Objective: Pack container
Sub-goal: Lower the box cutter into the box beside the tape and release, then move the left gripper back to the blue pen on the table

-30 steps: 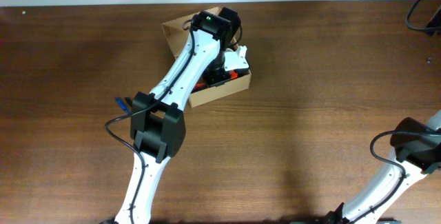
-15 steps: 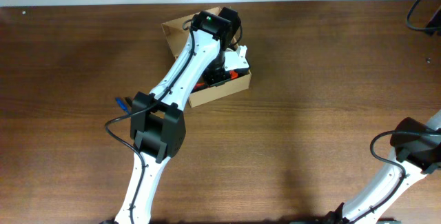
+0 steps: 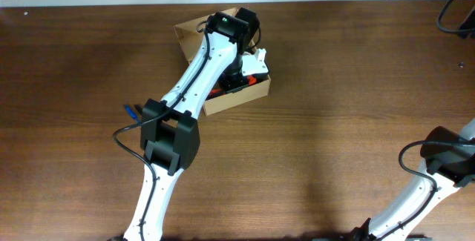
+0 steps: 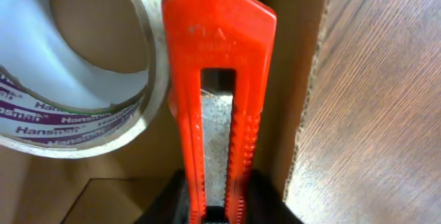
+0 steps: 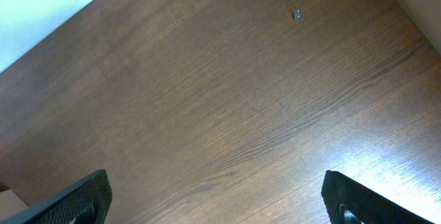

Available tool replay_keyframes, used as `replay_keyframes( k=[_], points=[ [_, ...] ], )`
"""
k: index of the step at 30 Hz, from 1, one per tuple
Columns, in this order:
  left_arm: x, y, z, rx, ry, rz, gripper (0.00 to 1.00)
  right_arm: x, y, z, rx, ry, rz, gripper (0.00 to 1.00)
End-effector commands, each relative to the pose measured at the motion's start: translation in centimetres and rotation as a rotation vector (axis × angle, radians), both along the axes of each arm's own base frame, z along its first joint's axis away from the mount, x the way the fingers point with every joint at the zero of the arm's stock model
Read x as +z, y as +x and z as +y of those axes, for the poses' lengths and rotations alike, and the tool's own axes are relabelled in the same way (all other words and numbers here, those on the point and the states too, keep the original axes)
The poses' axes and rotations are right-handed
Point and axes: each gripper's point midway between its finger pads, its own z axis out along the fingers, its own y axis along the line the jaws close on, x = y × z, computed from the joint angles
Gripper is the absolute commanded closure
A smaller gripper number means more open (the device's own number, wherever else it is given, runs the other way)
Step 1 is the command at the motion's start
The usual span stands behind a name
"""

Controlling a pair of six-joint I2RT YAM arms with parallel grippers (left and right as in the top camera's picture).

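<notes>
Near right, the right arm point(image 3: 444, 161) hangs above bare desk point(image 3: 334, 144), and its wrist view shows the right pincer point(image 5: 215, 182) spread wide, with nothing between the fingers. Over on the near left, the left arm point(image 3: 167, 141) stretches away from us across the wood, passing a small blue object point(image 3: 131, 110) that lies just left of it. Far centre, there's the container point(image 3: 231, 101), a tan cardboard box sitting on the desk with its top open, and the arm's wrist is right over it. Inside, the left pincer point(image 4: 220, 209) is opening to let go of an orange tool point(image 4: 219, 58), which points down into the box along its right wall. Just left of the tool sits a tape roll point(image 4: 76, 117) with purple print.
</notes>
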Motion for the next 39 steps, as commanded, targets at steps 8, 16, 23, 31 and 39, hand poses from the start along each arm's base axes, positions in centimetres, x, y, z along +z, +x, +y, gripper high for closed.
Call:
replay_keyframes(
  k=[8, 16, 23, 31, 39],
  points=[
    [-0.3, 0.3, -0.4, 0.02, -0.02, -0.008, 0.61, 0.5, -0.1, 0.4, 0.0, 0.003, -0.011, 0.01],
    [1.6, 2.0, 2.7, 0.16, 0.145, -0.13, 0.7, 0.5, -0.1, 0.4, 0.0, 0.003, -0.011, 0.01],
    [10.5, 4.0, 7.2, 0.399, 0.168, -0.385, 0.5, 0.5, -0.1, 0.4, 0.0, 0.003, -0.011, 0.01],
    [26.5, 1.0, 16.0, 0.712, -0.046, -0.712, 0.31, 0.5, -0.1, 0.4, 0.0, 0.003, -0.011, 0.01],
    [26.3, -5.5, 27.0, 1.207, -0.181, -0.504, 0.23, 0.5, -0.1, 0.4, 0.0, 0.003, -0.011, 0.01]
  ],
)
